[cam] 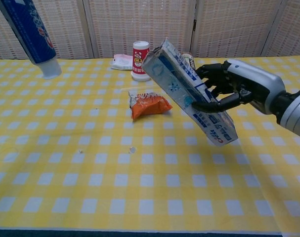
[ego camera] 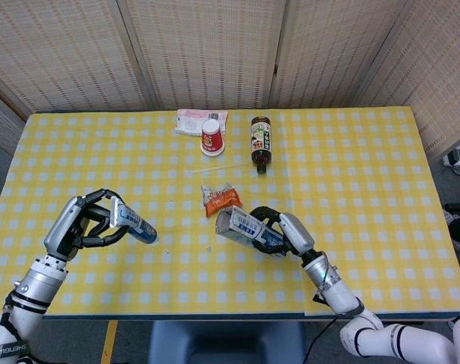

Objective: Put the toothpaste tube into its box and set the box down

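Observation:
My left hand (ego camera: 82,224) grips the blue toothpaste tube (ego camera: 134,223) above the table's left front. In the chest view the tube (cam: 30,34) hangs at the top left with its white cap pointing down, and that hand is cut off by the frame. My right hand (ego camera: 284,231) holds the toothpaste box (ego camera: 241,226) off the table, right of centre. There the box (cam: 189,91) tilts steeply, with its upper end toward the left, and the right hand (cam: 238,88) wraps its middle. Tube and box are well apart.
An orange snack packet (ego camera: 220,199) lies just beyond the box. Further back stand a red paper cup (ego camera: 211,136) and a pink pack (ego camera: 192,120), with a dark bottle (ego camera: 260,141) lying beside them. The yellow checked tablecloth (ego camera: 366,174) covers the whole table.

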